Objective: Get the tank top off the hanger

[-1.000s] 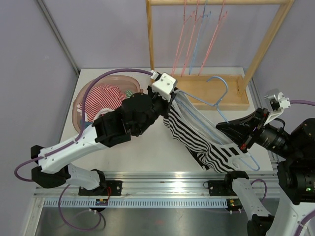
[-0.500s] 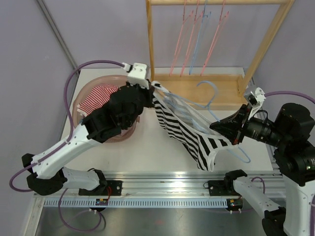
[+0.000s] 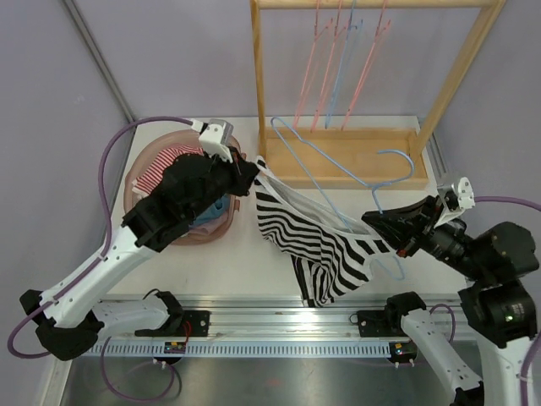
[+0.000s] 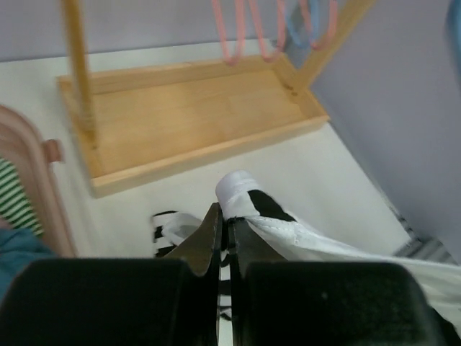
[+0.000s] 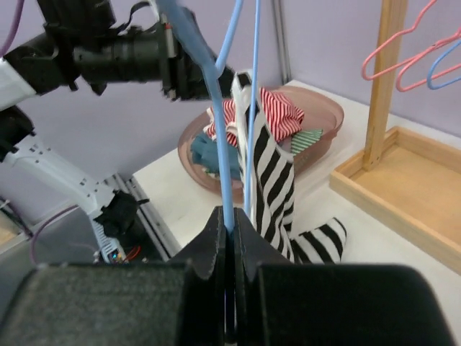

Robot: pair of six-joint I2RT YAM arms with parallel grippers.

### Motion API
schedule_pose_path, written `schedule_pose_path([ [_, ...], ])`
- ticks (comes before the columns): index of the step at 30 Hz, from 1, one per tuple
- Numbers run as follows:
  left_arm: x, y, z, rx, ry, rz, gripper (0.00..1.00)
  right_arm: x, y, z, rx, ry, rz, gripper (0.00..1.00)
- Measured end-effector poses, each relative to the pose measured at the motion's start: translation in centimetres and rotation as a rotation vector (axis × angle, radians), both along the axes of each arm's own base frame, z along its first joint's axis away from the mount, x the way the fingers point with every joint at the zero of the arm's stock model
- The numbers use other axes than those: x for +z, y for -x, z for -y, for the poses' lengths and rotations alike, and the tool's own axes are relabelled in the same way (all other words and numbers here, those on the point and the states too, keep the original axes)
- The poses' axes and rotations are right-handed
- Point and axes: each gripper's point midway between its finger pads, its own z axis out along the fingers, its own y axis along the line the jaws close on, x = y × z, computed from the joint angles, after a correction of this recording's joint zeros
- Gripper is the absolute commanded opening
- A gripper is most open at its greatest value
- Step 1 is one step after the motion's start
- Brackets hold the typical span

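A black-and-white striped tank top [image 3: 317, 241] hangs stretched between my two grippers above the table. My left gripper [image 3: 251, 172] is shut on its white-edged strap [image 4: 241, 191], held up near the pink basin. My right gripper [image 3: 378, 224] is shut on the light blue hanger [image 3: 338, 165], gripping its wire [image 5: 223, 194] low down. The hanger's long arm runs up to the left towards the wooden rack, and its hook shows at the right. In the right wrist view the top [image 5: 270, 173] drapes beside the hanger wire. Part of the top still lies over the hanger's lower arm.
A pink basin [image 3: 144, 182] with red-striped and teal clothes sits at the back left. A wooden rack [image 3: 355, 161] with a tray base stands at the back, with pink and blue hangers [image 3: 338, 68] on its top bar. The table's metal rail runs along the front edge.
My left gripper has pulled the strap left and back towards the basin. My right gripper has dropped lower and swung the hanger, so its arm now points back left. The top has slid further along the hanger.
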Motion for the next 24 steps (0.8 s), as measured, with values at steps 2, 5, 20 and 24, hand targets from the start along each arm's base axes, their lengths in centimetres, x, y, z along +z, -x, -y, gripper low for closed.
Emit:
schedule_pose_path([
  [2,-0.8,2.0,1.7,-0.130,0.045,0.006,0.00,-0.3,-1.1,-0.3,-0.014,-0.107,0.039,0.00],
  [5,-1.5,6.6,5.8,-0.369,0.083,0.019,0.00,-0.5,-3.4,-1.0,-0.010,-0.271,0.082,0.00],
  [20,-12.9,5.5,3.9,-0.126,-0.241,-0.177,0.00,10.0,-6.9,8.8,-0.634,-0.415,0.207,0.00],
  [24,-14.1,3.9,1.1,-0.004,-0.288,-0.217,0.00,7.9,-9.5,11.0,-0.810,-0.283,0.092,0.00],
])
